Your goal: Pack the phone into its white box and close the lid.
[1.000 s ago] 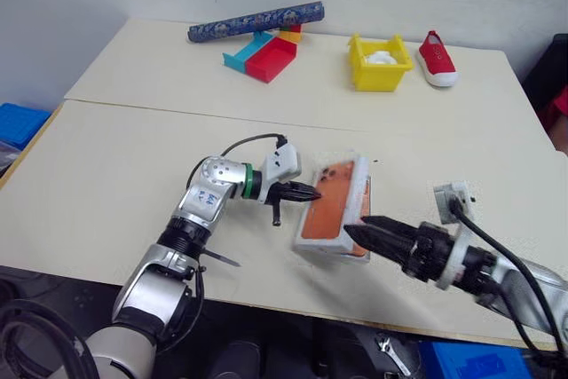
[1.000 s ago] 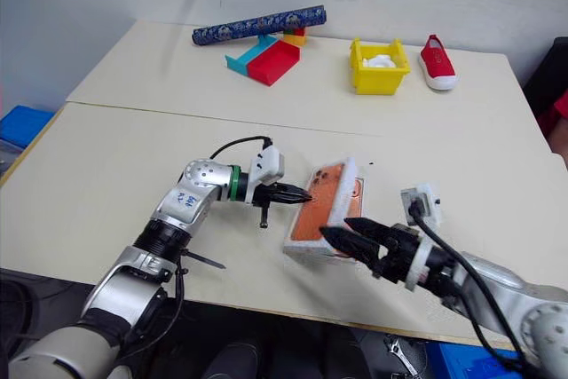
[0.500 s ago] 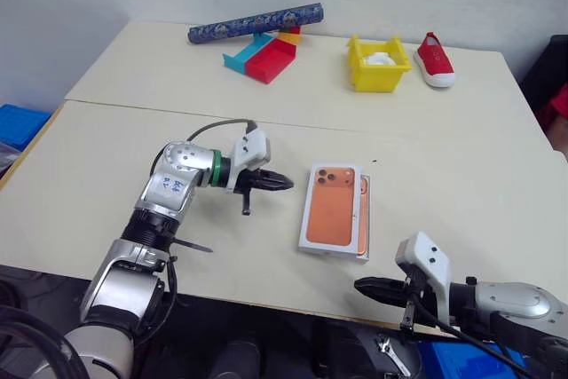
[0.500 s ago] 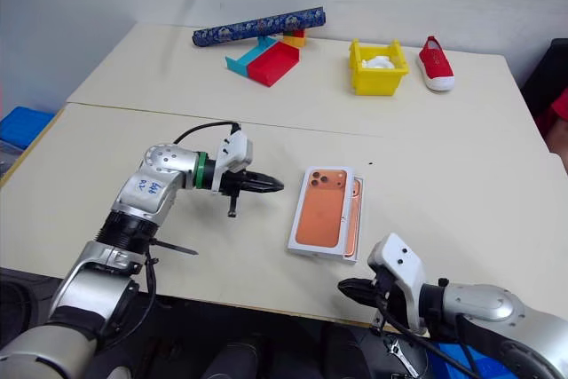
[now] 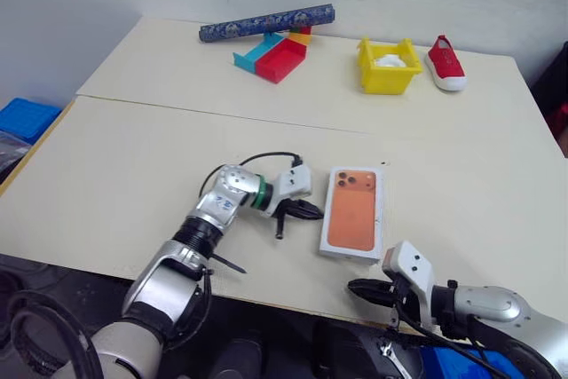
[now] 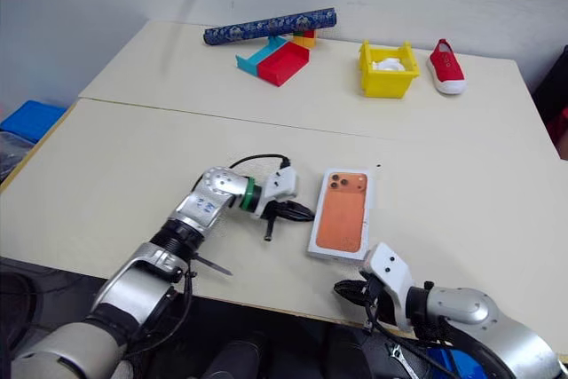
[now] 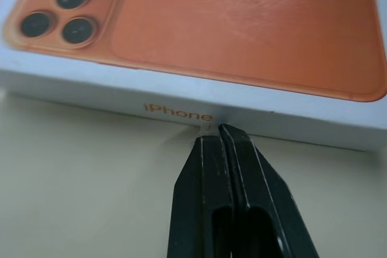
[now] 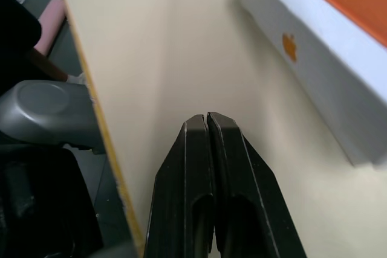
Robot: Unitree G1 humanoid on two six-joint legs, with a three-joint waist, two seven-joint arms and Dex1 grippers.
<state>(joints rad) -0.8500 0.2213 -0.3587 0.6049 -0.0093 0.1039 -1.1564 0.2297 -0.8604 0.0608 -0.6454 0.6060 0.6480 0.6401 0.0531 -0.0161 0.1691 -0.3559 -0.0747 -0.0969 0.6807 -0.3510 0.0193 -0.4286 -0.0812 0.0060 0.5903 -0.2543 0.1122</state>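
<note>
The lid (image 5: pixel 353 222), white with an orange phone printed on top, lies flat and square on the table and covers the white box. The phone is hidden. My left gripper (image 5: pixel 315 213) is shut, its tip at the lid's left long side by the "iPhone" lettering (image 7: pixel 178 112); touching or just short, I cannot tell. My right gripper (image 5: pixel 352 287) is shut and empty, low at the table's front edge, a short way in front of the lid's near end (image 8: pixel 338 58).
At the back stand a yellow bin (image 5: pixel 388 64), a red shoe (image 5: pixel 446 63), a blue patterned roll (image 5: pixel 266 23) and red and teal trays (image 5: pixel 275 58). A blue crate (image 5: pixel 25 117) sits on the floor at the left. The table's front edge (image 8: pixel 103 137) runs beside my right gripper.
The tilted lid has come down flat, and the orange strip beside it is now covered. My right gripper let go, dropped to the front edge and shut. My left gripper backed off, then returned.
</note>
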